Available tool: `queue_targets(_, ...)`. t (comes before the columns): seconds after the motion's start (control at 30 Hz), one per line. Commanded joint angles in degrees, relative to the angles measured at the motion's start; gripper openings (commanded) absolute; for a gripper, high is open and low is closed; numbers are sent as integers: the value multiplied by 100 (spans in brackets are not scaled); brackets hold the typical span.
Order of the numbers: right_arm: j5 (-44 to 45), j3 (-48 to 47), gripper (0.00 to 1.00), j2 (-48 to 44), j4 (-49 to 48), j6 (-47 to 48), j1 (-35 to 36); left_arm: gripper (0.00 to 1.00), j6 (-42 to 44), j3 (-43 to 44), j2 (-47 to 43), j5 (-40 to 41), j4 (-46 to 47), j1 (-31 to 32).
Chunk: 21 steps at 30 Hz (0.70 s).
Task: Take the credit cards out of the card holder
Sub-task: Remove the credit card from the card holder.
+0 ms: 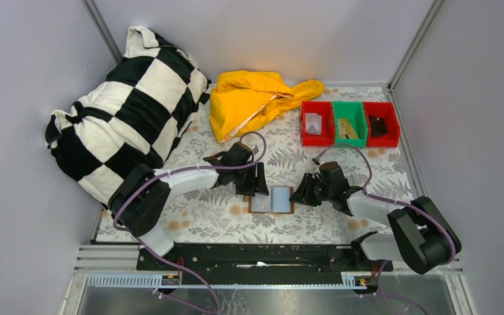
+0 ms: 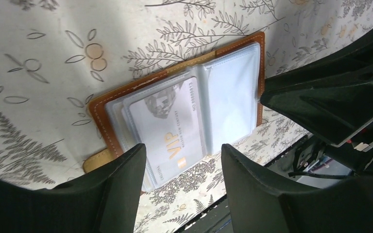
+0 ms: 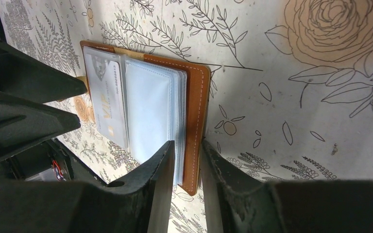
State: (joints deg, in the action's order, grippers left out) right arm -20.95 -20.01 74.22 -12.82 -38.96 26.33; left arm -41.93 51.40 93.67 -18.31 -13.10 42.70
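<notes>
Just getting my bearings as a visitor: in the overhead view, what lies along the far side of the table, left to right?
black-and-white checkered pillow → yellow garment → first red bin → green bin → second red bin

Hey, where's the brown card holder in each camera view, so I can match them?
Top external: card holder just below picture centre.
Left wrist: centre, lying open.
Right wrist: left of centre.
Shared landmark: white VIP card, legible in both wrist views.

Card holder's [image 2: 194, 111] edge partly behind left hand [image 2: 183, 148]
</notes>
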Motion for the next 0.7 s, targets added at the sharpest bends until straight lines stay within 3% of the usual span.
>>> queue_targets(0.0, 35, 107, 34, 152, 98, 49, -3, 63, 52, 45, -370, 477, -196, -21)
queue_targets(0.67, -117, 103, 34, 299, -161, -70, 2, 62, 71, -86, 55, 17, 18, -16)
